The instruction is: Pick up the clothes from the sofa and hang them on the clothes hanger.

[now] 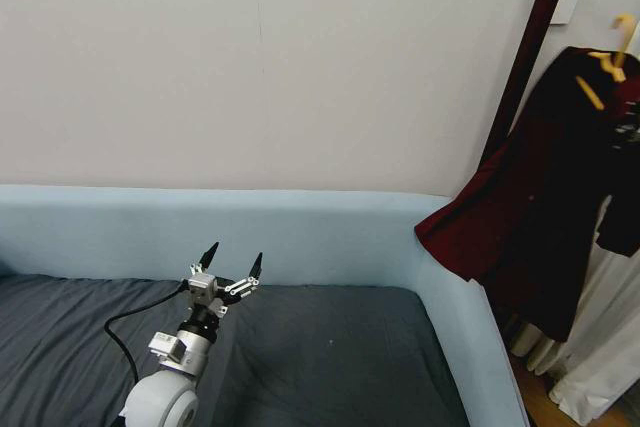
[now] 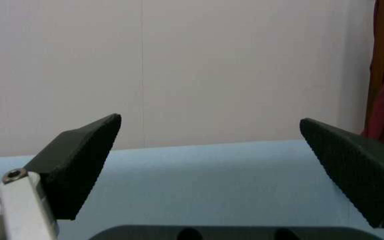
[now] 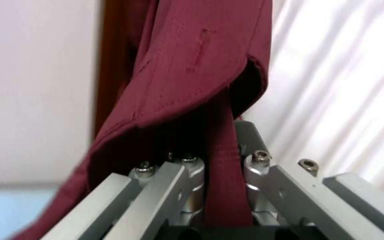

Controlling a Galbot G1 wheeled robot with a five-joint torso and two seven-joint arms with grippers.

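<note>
Inside the right tool [image 3: 216,172], pinched maroon garment [image 3: 192,65]

sofa [image 1: 300,232]: standing against the wall [image 1: 250,67], low in front.
left gripper [image 1: 233,257]: hovering over the sofa seat, left of centre.
garment [image 1: 540,207]: hanging on the hanger [image 1: 612,59], right of the sofa's arm, before the curtain [image 1: 600,347].
right gripper [image 3: 219,172]: sitting under the garment, seemingly pinching its fold.

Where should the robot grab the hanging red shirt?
By the red shirt's stitched front band: a flat, doubled strip hanging straight down, so come at its edge, one finger per face. The right gripper is shut on it; the left gripper hangs open over the sofa.
</note>
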